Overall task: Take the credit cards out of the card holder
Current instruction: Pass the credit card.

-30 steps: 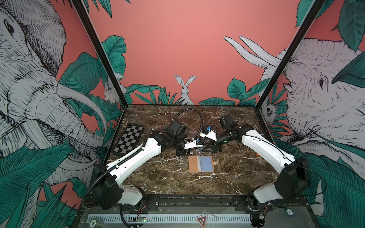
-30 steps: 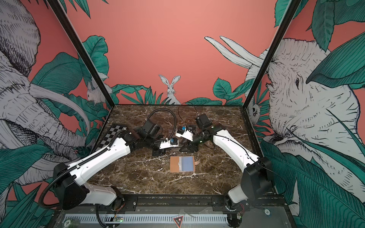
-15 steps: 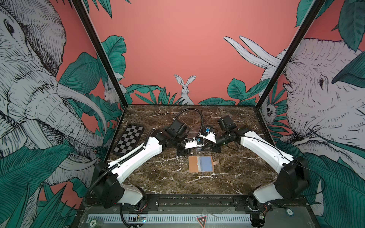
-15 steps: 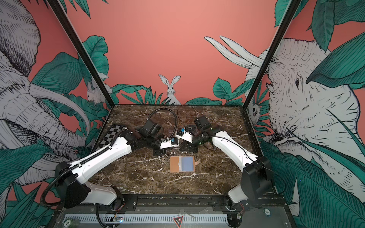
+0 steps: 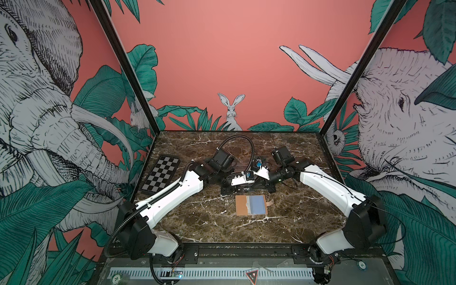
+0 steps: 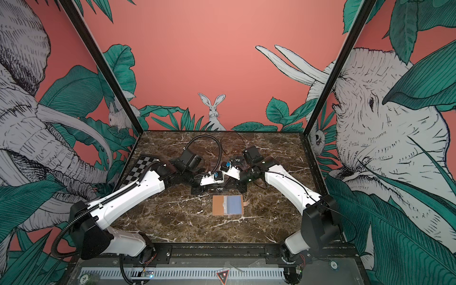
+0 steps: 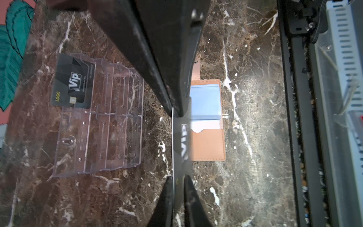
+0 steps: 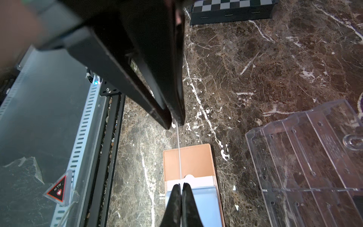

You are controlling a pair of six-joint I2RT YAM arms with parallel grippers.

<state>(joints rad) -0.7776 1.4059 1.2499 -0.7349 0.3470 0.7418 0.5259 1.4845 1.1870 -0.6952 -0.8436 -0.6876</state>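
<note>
Both arms meet over the middle of the marble table (image 5: 197, 222). My right gripper (image 8: 180, 185) is clenched on one end of a black Vip credit card (image 7: 181, 141), held on edge. In both top views the card sits between the clear acrylic tiered stand (image 7: 110, 127) and the card holder (image 5: 250, 205).

My left gripper (image 7: 177, 179) is at the card's other end, its fingers (image 7: 167, 196) slightly parted on either side. I cannot tell whether they touch it.

The card holder lies open and flat, nearer the arm bases. A second Vip card (image 7: 71, 82) stands in the stand's rearmost tier. A chequered board (image 5: 161, 176) lies at the table's left edge.
</note>
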